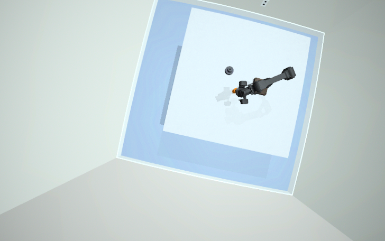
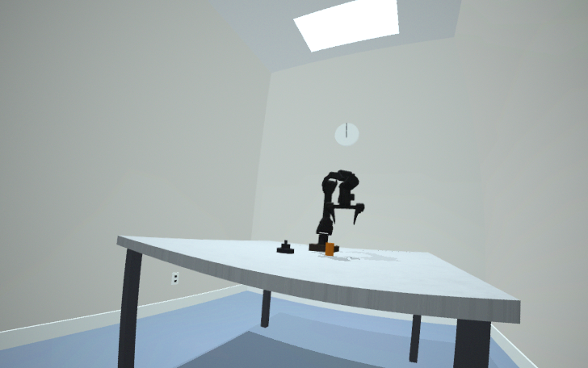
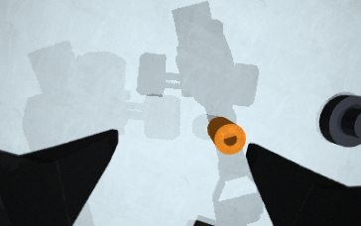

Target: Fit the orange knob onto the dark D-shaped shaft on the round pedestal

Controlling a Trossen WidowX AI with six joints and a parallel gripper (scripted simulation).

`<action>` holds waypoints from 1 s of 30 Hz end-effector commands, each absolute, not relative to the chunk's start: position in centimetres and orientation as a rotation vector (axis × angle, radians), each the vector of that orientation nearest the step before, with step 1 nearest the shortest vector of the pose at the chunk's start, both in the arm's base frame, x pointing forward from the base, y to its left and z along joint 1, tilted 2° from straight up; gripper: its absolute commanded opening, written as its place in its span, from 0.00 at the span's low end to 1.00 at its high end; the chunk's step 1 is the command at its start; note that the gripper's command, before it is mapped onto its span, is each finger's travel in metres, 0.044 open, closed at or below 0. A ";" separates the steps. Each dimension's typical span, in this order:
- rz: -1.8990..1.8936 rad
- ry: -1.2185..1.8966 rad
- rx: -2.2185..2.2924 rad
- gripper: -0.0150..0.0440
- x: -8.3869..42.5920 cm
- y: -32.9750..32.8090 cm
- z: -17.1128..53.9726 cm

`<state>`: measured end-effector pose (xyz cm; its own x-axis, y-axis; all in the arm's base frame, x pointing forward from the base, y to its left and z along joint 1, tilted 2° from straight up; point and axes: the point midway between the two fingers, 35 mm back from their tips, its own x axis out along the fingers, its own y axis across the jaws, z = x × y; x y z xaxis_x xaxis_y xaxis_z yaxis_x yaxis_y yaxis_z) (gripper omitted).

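Note:
The orange knob stands upright on the table. In the wrist view its D-shaped hole shows on top, the hole's flat side toward the top of the view. My gripper is open and empty, pointing down high above the table. In the wrist view the knob appears between the fingertips, much closer to the right one. The dark round pedestal stands apart from the knob, its shaft upright and bare. The wrist view cuts off the pedestal's right part; the shaft's flat side cannot be made out.
The arm's brown base stands on the white table, close to the knob. The arm's shadows fall across the table around the knob. The pedestal is to the right of the fingers in the wrist view.

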<state>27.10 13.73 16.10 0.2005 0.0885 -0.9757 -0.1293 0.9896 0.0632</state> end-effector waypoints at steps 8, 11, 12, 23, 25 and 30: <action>-0.171 1.555 0.244 1.00 26.8 7.6 13.0; -0.171 1.555 0.244 1.00 26.8 7.6 13.0; -0.171 1.555 0.244 1.00 26.8 7.6 13.0; -0.171 1.555 0.244 1.00 26.8 7.8 9.4; -0.171 1.555 0.244 1.00 26.8 7.8 8.5; -0.171 1.555 0.244 1.00 26.8 7.8 8.0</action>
<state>26.87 7.74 8.60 0.0170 0.0430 -0.9989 0.2571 0.9653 0.0459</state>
